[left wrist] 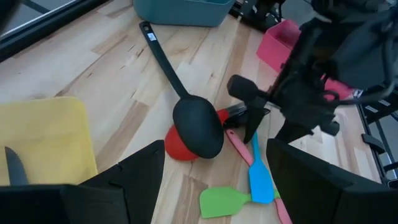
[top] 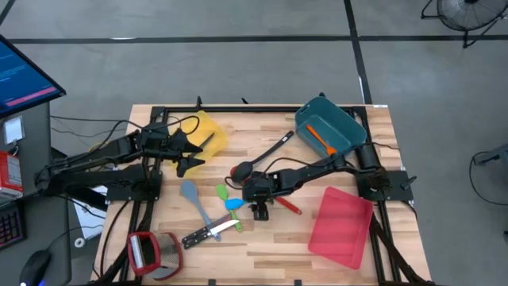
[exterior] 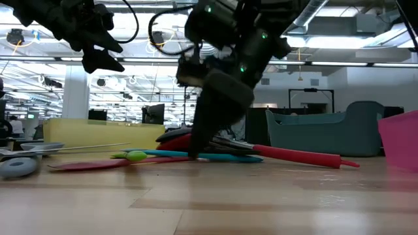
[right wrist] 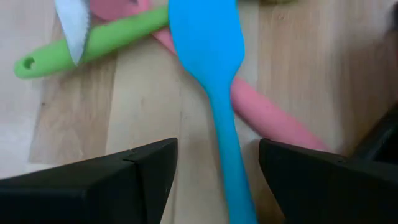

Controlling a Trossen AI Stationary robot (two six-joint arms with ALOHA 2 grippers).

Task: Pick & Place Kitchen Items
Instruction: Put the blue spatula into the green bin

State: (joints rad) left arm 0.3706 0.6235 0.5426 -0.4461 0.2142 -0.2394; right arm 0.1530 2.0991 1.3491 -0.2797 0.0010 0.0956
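Right gripper [right wrist: 214, 171]: jaws apart, one finger on each side of the handle of the small bright-blue silicone spatula [right wrist: 208, 68], not yet closed on it. In the low view the gripper tips are down at the level of the wooden table top [top: 270, 246]

Left gripper [top: 190, 151]: jaws apart and empty, raised above the near edge of the yellow plastic bin [top: 208, 131], which holds a black-handled knife [left wrist: 15, 168]

Location of the target, referenced to the black plastic ladle [left wrist: 189, 118]: the blue spatula lies just beside the ladle bowl, on the side away from the ladle's handle. It crosses over a pink slender-handled spatula [right wrist: 261, 112]. A lime-green silicone spatula [right wrist: 93, 40] lies just beside it, with a serrated knife blade [right wrist: 71, 25] over the green handle. A red rounded utensil [left wrist: 180, 143] sits partly under the ladle bowl

Handling assessment:
- Weight: judged light
- Stiffness: handle judged fairly stiff; the flat blade is probably flexible and a poor grip point
- Surface: silicone, likely grippy rather than slippery
- Grip point: mid-handle, where the fingers already straddle it, clear of the pink handle crossing
- Risk: closing too near the crossing may pinch the pink spatula as well
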